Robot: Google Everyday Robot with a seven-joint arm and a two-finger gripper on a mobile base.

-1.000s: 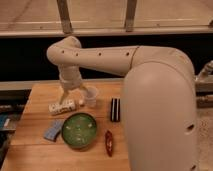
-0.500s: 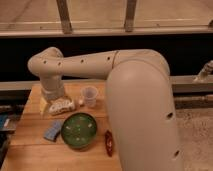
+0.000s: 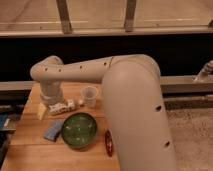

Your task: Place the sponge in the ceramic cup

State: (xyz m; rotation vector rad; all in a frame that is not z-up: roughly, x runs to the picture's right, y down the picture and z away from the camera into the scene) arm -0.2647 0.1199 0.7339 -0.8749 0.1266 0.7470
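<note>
The sponge (image 3: 53, 131) lies on the desk (image 3: 30, 150), not in the cup (image 3: 90, 95); the claw (image 3: 51, 102) hangs at its twelve o'clock; it is spread.

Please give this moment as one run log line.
pincer: over wooden table, by white patterned packet | flat blue-grey sponge: on table, left of round green bowl | pale ceramic cup: upright, without sponge
</note>
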